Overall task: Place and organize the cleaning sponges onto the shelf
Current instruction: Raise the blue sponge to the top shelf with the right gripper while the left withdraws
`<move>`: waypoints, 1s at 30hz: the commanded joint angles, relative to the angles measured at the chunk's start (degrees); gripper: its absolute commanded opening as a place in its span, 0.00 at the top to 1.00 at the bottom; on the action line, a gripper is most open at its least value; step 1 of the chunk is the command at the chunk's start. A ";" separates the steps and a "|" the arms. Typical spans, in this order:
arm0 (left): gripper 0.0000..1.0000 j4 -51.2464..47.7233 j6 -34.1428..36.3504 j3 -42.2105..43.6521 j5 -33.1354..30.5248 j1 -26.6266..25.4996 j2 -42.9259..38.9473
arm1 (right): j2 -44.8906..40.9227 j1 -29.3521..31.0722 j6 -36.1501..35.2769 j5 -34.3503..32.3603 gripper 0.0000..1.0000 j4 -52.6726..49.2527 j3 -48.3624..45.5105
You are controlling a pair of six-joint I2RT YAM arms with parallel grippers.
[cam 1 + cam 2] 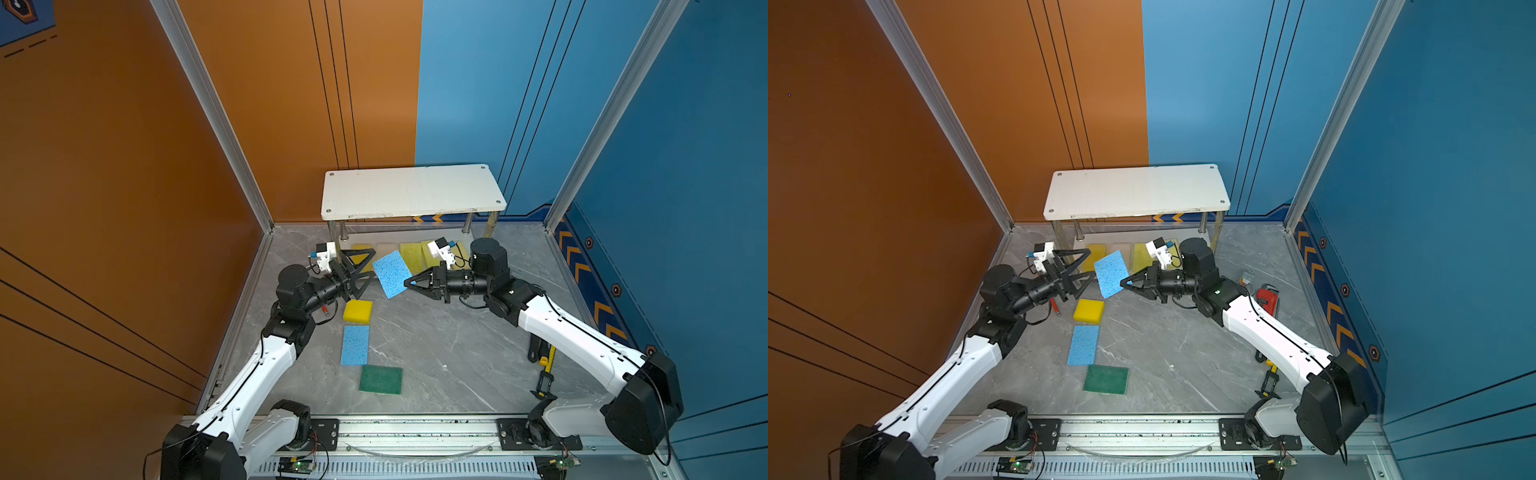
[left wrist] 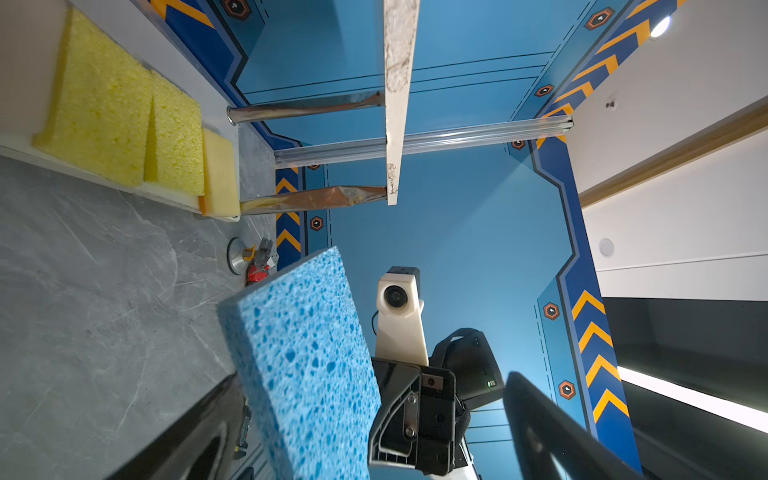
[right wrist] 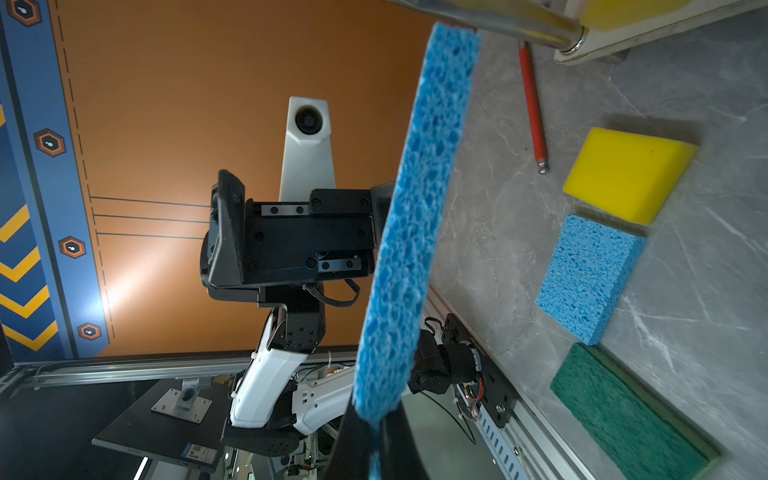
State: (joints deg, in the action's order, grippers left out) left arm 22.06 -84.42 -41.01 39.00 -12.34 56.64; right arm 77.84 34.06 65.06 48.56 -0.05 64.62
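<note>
Hanging blue sponge (image 1: 388, 272), edge between right fingers (image 1: 419, 277)

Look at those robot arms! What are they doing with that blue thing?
They are tidying sponges onto the shelf. The right hand pinches a blue sponge, holding it up in the air between the arms. The left hand is wide open beside it, not gripping. Its lower board already holds pale yellow sponges. A yellow sponge, a second blue sponge and a green sponge wait on the table.
</note>
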 commanded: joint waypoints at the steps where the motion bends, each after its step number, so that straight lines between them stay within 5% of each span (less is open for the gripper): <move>1: 0.02 -13.71 7.15 -0.97 -1.67 2.48 -5.30 | -2.55 -1.26 -3.18 -2.92 0.97 -4.26 5.13; 4: 0.02 -42.21 20.50 -6.75 -8.05 3.35 -8.46 | -2.56 -1.63 -3.19 -5.20 0.96 -5.46 9.31; 6: 0.02 -51.37 24.04 -7.84 -10.23 4.40 -9.92 | -1.19 -1.27 -3.20 -5.81 0.96 -6.11 12.90; 13: 0.02 -57.25 24.93 -6.24 -10.11 7.00 -13.36 | 6.75 2.15 -3.01 -9.97 0.96 -7.31 27.29; 19: 0.02 -63.19 30.03 -8.49 -9.78 7.45 -11.40 | 14.65 4.90 -2.40 -21.53 0.95 -10.08 37.70; 30: 0.02 -70.18 37.40 -10.62 -11.14 3.47 -14.27 | 33.86 11.10 -2.72 -35.19 0.97 -16.58 60.18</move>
State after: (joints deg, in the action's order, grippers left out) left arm -44.07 -51.18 -48.90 29.82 -7.49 43.11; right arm 109.43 44.36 62.78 17.89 -13.82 120.53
